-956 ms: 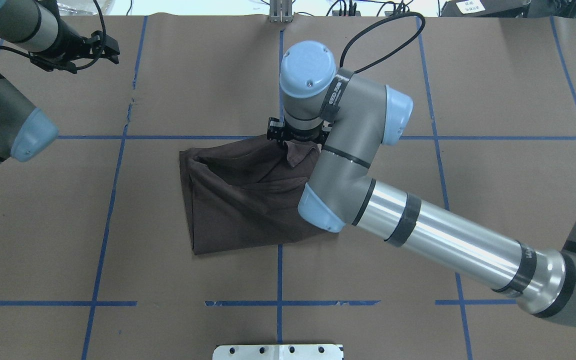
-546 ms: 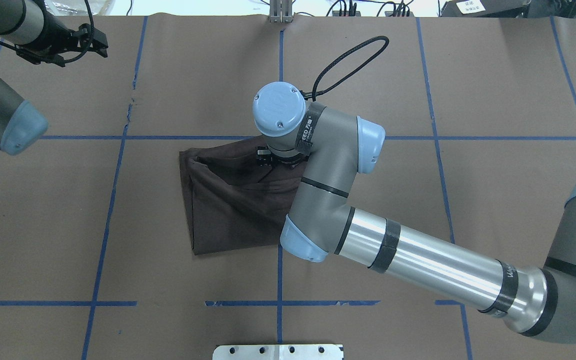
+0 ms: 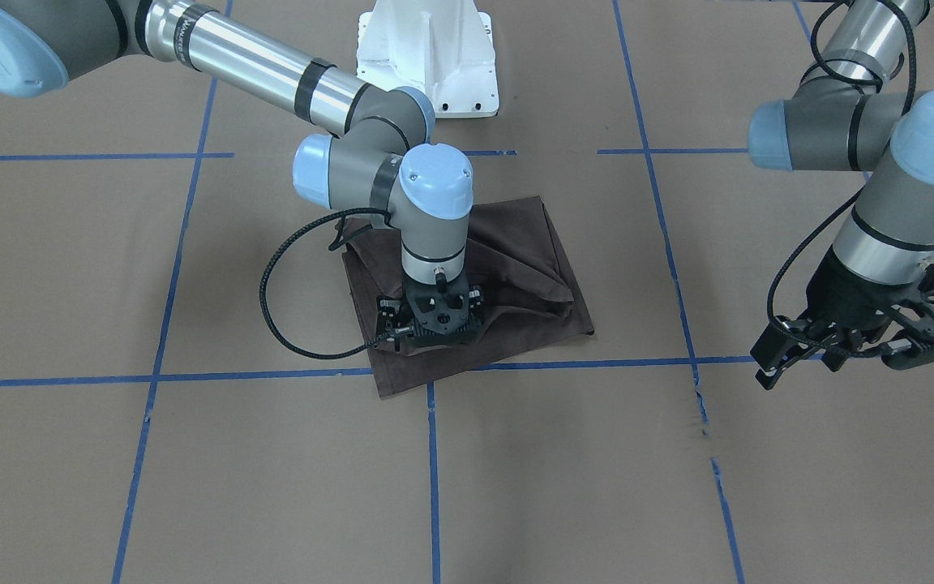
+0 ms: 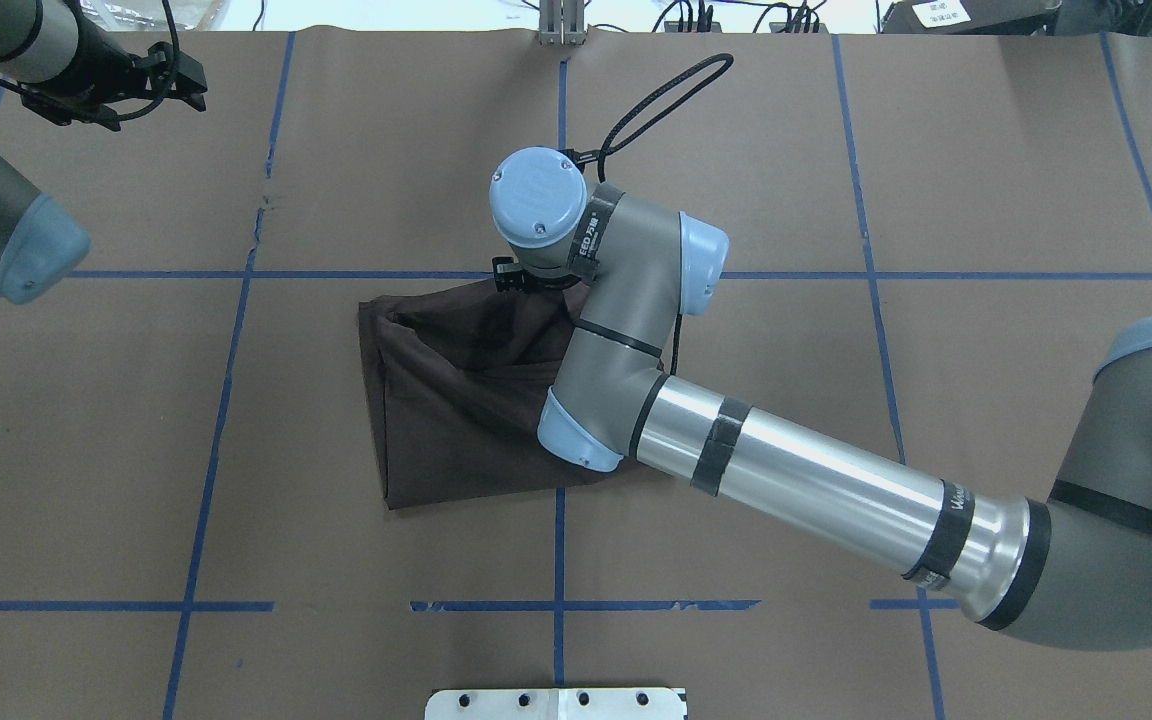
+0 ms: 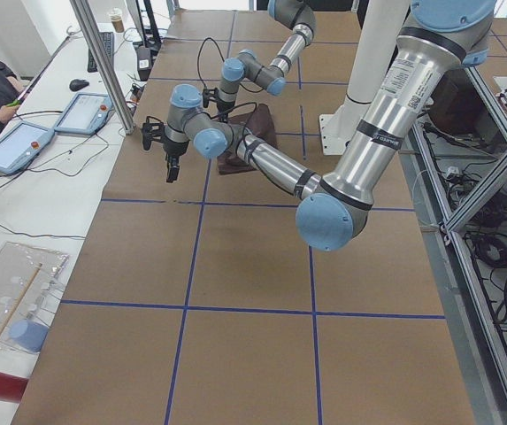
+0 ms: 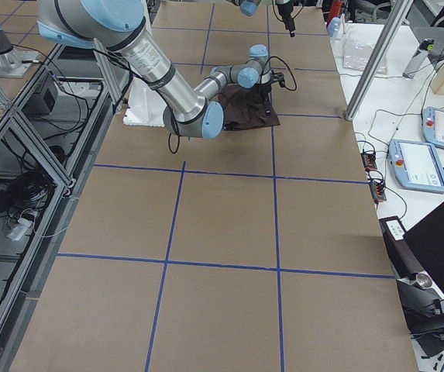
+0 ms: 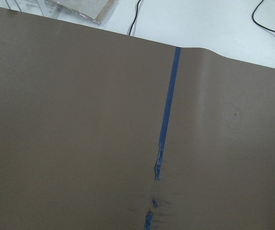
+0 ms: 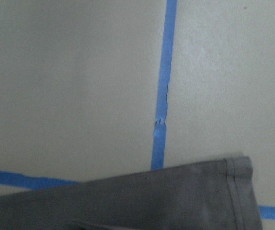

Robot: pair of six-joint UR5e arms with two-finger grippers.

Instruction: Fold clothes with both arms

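**A:** Shirt's [image 3: 516, 251] bunched at desk [image 3: 678, 487] centre, right pincer [image 3: 432, 334] at its 7 o'clock, can't tell if gripping. Left pincer [image 3: 860, 347] is spread, empty.

**B:** Snagged cloth could drag up and wreck the fold.

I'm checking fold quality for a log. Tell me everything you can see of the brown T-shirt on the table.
The T-shirt is dark brown, thin cloth, folded into a rough four-sided bundle with loose creases. It lies on the paper-covered table, over crossing blue tape lines. The right wrist view shows a stitched hem. The right gripper is down on its edge farthest from the robot; I can't tell whether it is pinching the cloth. No lettering or labels show.
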